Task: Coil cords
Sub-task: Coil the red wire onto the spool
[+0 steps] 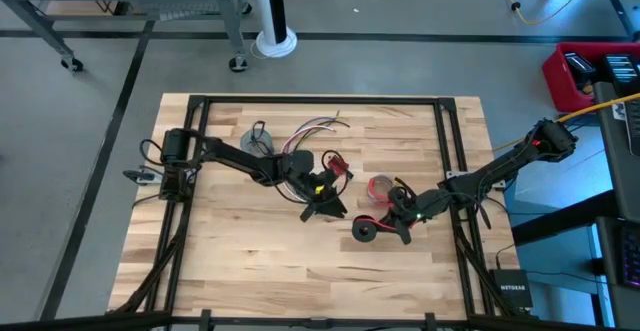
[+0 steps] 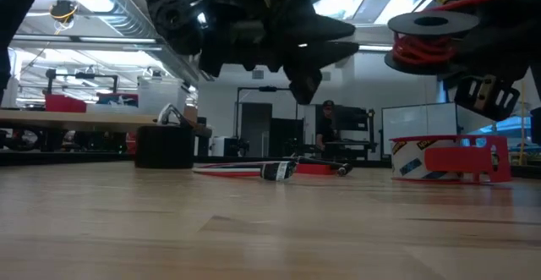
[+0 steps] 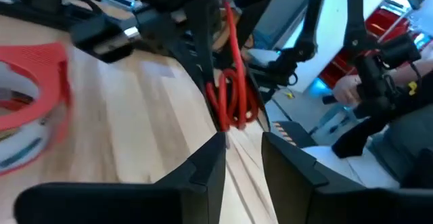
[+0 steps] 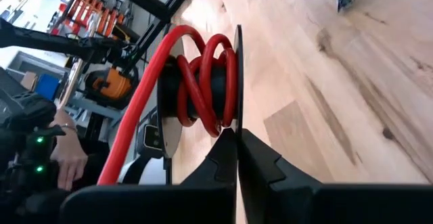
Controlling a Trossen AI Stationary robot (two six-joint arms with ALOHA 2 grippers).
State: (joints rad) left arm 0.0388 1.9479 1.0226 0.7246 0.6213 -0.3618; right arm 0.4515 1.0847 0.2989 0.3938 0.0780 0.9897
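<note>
A black spool wound with red cord (image 1: pixel 365 231) (image 2: pixel 431 39) (image 4: pixel 203 82) hangs in the air over the table's near middle, with my right gripper (image 1: pixel 395 223) (image 4: pixel 237 143) shut on it. One strand of the red cord (image 4: pixel 128 149) leads off the spool. My left gripper (image 1: pixel 325 206) (image 3: pixel 243 146) stands open just left of the spool. Its fingertips are a little way from the wound cord (image 3: pixel 233 99) and do not touch it. The long bundle of thin wires (image 1: pixel 315 129) (image 2: pixel 270 170) and a small grey coil (image 1: pixel 256 141) lie on the far part of the table. My right gripper pinches the rim of one spool flange (image 4: pixel 237 119) between its two fingers, which come nearly level from the table's right side. The spool is lifted clear of the table, its flanges level and its axis upright.
A red tape roll (image 1: pixel 380 186) (image 2: pixel 448 157) (image 3: pixel 30 109) stands on the table just beyond the spool. A small red and black thing (image 1: pixel 335 163) lies near the left arm's wrist. A black frame (image 1: pixel 445 131) borders the wooden top. A person's hand (image 4: pixel 64 156) shows beyond the table.
</note>
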